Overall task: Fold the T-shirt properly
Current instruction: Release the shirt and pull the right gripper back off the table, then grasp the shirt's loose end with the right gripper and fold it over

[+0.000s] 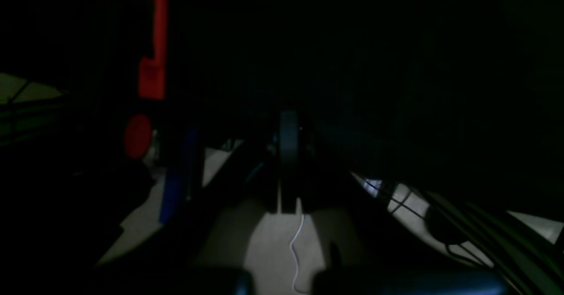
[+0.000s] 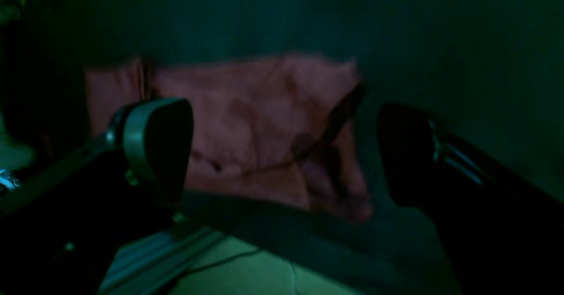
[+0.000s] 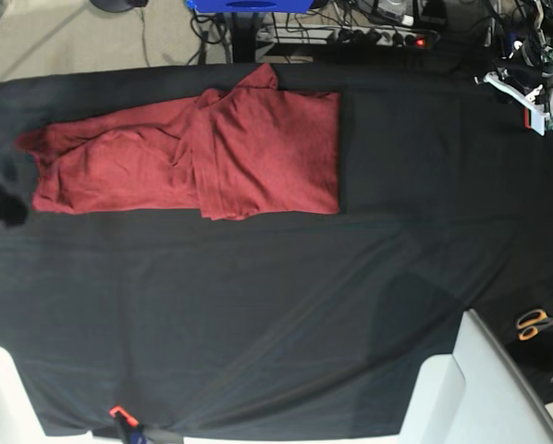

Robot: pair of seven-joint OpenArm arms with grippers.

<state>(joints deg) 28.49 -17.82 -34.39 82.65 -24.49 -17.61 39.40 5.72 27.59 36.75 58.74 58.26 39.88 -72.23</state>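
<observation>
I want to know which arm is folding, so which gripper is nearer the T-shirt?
Right. The right gripper hangs open just off one edge of the T-shirt, which fills the gap between its fingers in its wrist view. The left gripper, shut, looks down at the black cloth with no shirt in sight.

Wide bare black cloth (image 3: 286, 314) seen below & right of T-shirt (image 3: 193, 157); scissors (image 3: 535, 322) lie at far right edge.

The left wrist view was almost wholly dark, the right wrist view dim and blurred so the T-shirt (image 2: 246, 127) showed only as a soft reddish patch, and the scissors (image 3: 538, 323) were cut off at the base view's edge.
</observation>
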